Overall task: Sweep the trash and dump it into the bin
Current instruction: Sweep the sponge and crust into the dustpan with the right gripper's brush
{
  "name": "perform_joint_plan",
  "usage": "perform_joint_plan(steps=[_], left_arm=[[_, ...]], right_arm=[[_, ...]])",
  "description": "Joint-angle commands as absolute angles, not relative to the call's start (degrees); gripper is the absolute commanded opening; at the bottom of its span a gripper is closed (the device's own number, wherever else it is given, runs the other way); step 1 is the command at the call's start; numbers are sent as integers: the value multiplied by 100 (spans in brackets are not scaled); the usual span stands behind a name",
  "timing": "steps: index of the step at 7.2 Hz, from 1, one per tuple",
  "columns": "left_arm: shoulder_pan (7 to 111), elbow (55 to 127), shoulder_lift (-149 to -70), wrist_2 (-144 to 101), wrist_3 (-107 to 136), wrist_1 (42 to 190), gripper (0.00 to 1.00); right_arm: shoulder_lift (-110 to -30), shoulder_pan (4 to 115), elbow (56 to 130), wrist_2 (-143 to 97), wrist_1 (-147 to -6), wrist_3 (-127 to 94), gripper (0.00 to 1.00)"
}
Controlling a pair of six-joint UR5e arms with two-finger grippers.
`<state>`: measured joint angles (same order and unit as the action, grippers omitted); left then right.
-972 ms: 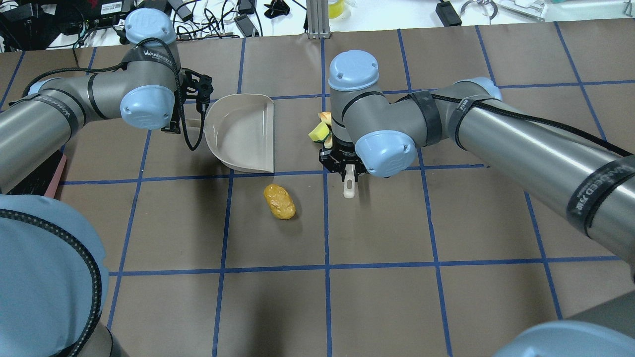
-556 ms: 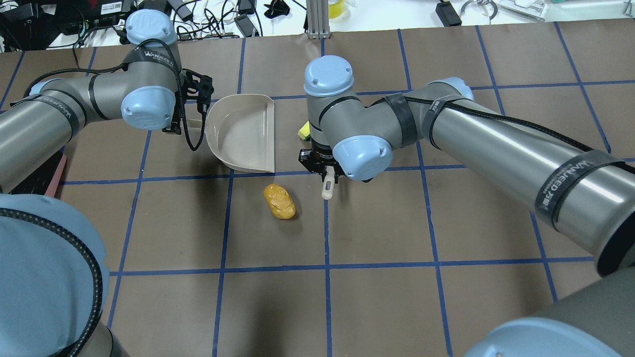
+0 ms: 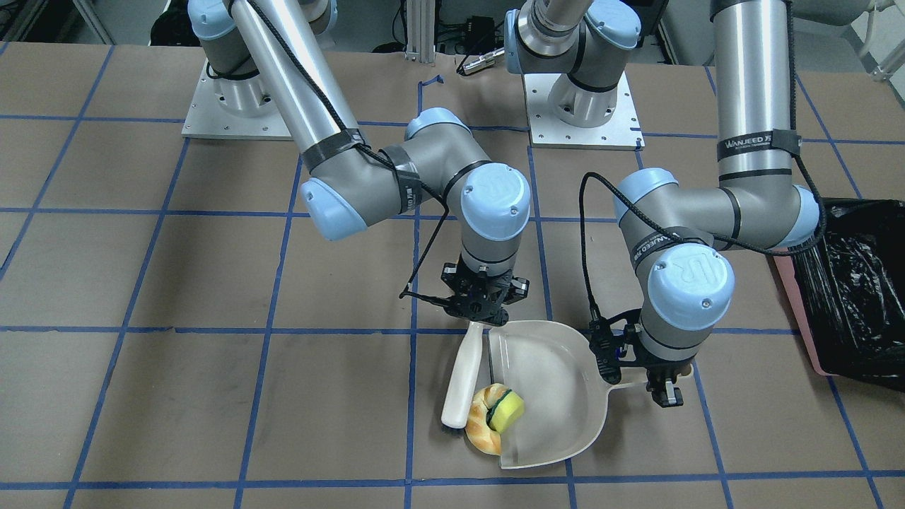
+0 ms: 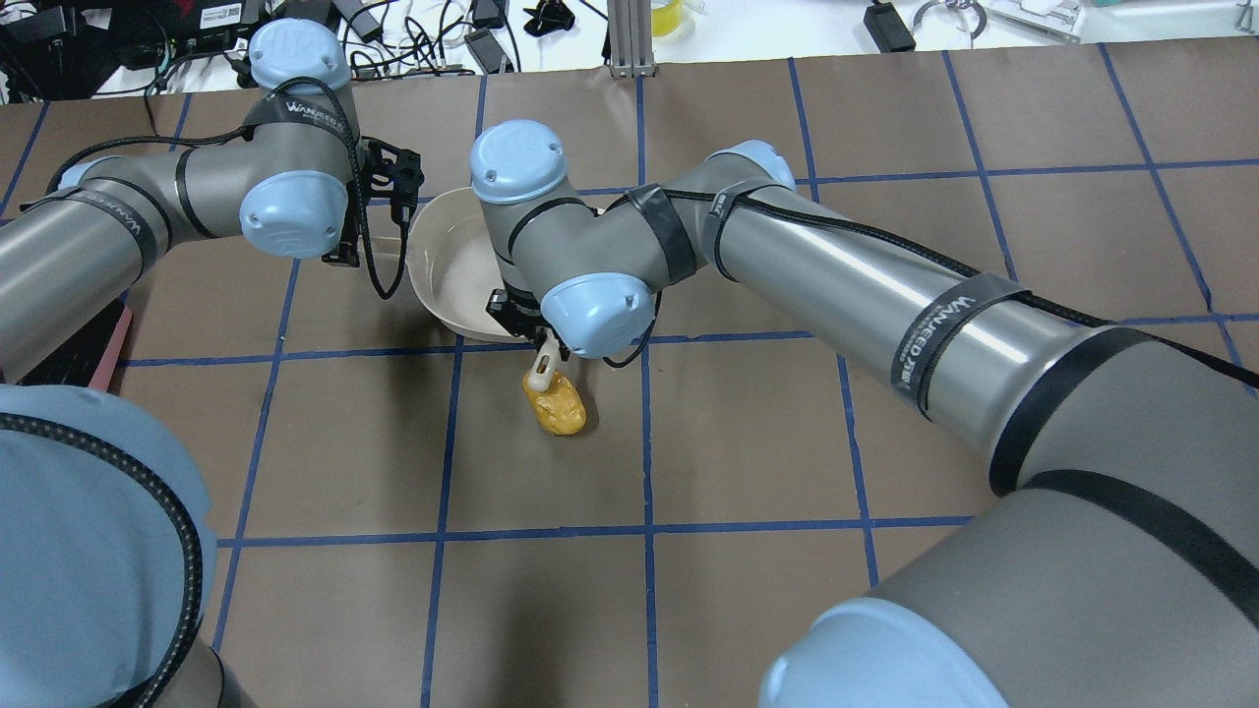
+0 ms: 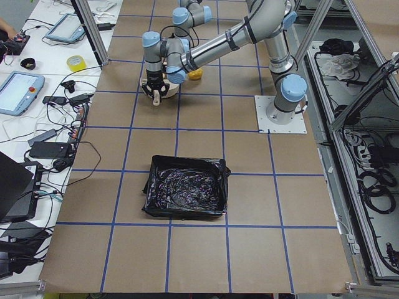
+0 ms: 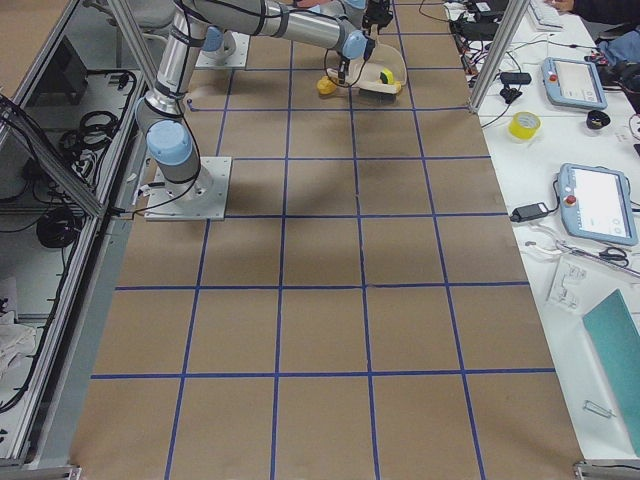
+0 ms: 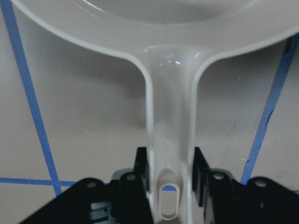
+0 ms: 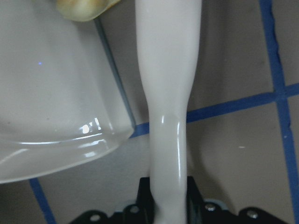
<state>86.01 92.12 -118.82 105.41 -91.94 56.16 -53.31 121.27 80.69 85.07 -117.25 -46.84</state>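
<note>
Dustpan (image 3: 558,367) lies flat, clamped by your left gripper (image 7: 170,175), so the brush (image 3: 463,375) your right gripper (image 8: 170,203) clenches can push croissant (image 3: 481,428) and sponge (image 3: 508,411) in.

I'm looking over a brown table (image 4: 748,610) that is carrying a grid of blue tape lines (image 4: 647,462). Alongside it, a yellow tape roll (image 6: 524,125) is lying on a white bench (image 6: 500,180) near a teach pendant (image 6: 597,203), and black cables (image 5: 75,124) are trailing across the bench.
</note>
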Motion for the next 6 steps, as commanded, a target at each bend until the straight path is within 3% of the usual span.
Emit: perform_joint_plan(steps=[1, 6], left_arm=[[8604, 9202, -11874, 10538, -9185, 5616, 0], [8604, 9202, -11865, 10529, -9185, 5616, 0]], right_arm=[[-5028, 12479, 7560, 8323, -11733, -5297, 0], [-5158, 12867, 7321, 8252, -11262, -5810, 0]])
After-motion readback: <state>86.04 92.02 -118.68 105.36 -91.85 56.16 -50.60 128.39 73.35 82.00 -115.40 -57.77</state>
